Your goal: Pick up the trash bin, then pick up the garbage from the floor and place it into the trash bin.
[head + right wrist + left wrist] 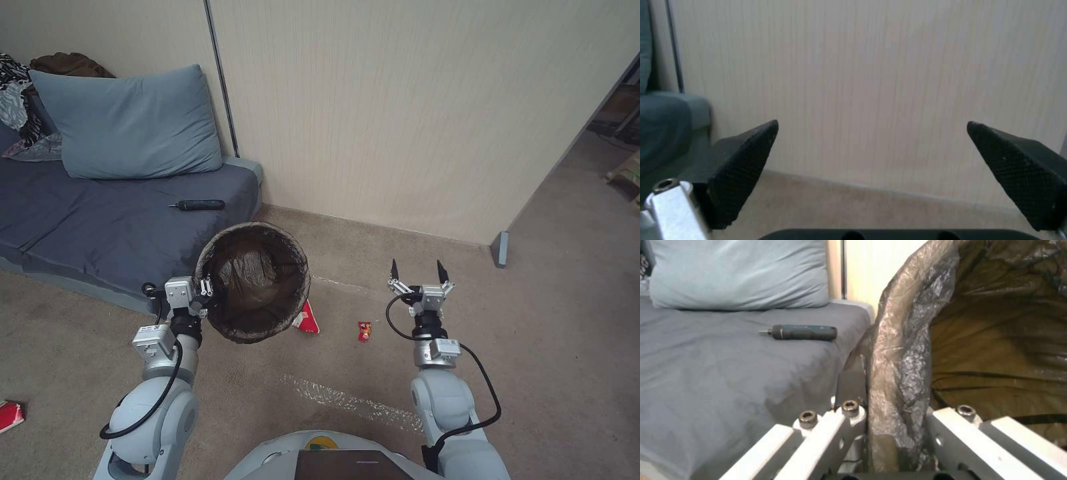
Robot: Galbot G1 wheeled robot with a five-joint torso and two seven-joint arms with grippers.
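My left gripper (208, 287) is shut on the rim of the trash bin (253, 280), which hangs above the carpet, tilted so I look into its dark bag lining. The left wrist view shows the bag-covered rim (900, 380) pinched between the gripper's two sides. A red-white wrapper (307, 320) lies on the floor just right of the bin, partly hidden by it. A small red garbage packet (364, 331) lies further right. My right gripper (417, 270) hovers open, right of that packet, its black fingertips (744, 166) spread wide and pointing toward the wall.
A grey sofa bed (100, 227) with a blue pillow (127, 123) and a dark screwdriver (198, 205) stands left. The beige wall (413, 113) runs behind. Another red wrapper (10, 415) lies at the far left floor. Open carpet stretches to the right.
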